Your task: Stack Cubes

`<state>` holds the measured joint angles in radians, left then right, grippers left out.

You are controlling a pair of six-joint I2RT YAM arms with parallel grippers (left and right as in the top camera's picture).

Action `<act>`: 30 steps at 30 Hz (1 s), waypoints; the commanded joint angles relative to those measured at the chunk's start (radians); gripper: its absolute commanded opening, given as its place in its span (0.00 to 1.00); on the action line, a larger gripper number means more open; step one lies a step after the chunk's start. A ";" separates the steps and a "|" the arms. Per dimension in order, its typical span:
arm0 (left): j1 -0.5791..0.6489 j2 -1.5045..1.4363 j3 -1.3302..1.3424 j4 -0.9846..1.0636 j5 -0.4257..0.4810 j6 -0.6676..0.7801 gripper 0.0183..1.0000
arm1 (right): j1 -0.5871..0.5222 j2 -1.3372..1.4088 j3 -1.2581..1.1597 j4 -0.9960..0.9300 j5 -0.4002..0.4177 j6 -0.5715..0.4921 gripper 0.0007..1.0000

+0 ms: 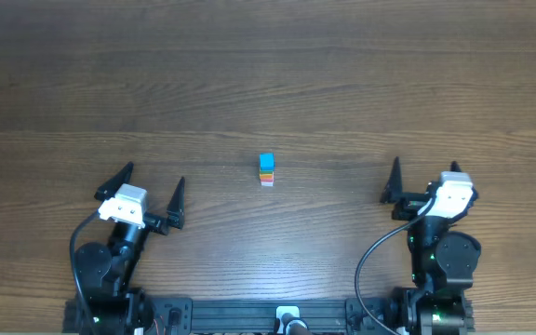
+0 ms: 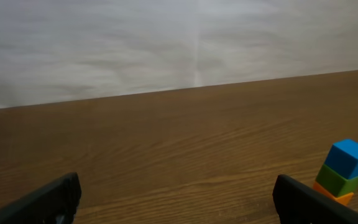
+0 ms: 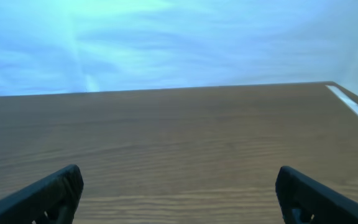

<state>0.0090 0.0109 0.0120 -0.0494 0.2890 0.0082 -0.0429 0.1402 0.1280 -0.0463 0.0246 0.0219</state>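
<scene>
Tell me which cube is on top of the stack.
The blue cube: it sits highest, with the green cube right beneath it and the orange cube lower.

A dark brown wooden table (image 1: 268,74) is carrying everything, its grain being run across its width. A small stack of cubes (image 1: 266,170) is being borne upright on the bare wood, near the middle of the table. Within the stack, a blue cube (image 2: 350,158) is being held up by a green cube (image 2: 339,180), and that one by an orange cube (image 2: 337,194). Whatever is being pressed against the wood at the very bottom cannot be told. A pale strip (image 3: 355,107) is being shown along one edge of the table.
</scene>
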 commanded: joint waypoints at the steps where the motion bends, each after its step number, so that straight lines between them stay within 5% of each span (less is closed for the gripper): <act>1: 0.006 -0.005 -0.006 0.001 0.009 0.013 1.00 | 0.011 -0.048 -0.061 0.053 -0.058 -0.001 0.99; 30: 0.006 -0.005 -0.006 0.001 0.010 0.013 1.00 | 0.011 -0.134 -0.123 -0.026 -0.054 -0.001 0.99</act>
<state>0.0090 0.0109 0.0120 -0.0494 0.2886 0.0082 -0.0383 0.0154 0.0105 -0.0711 -0.0177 0.0216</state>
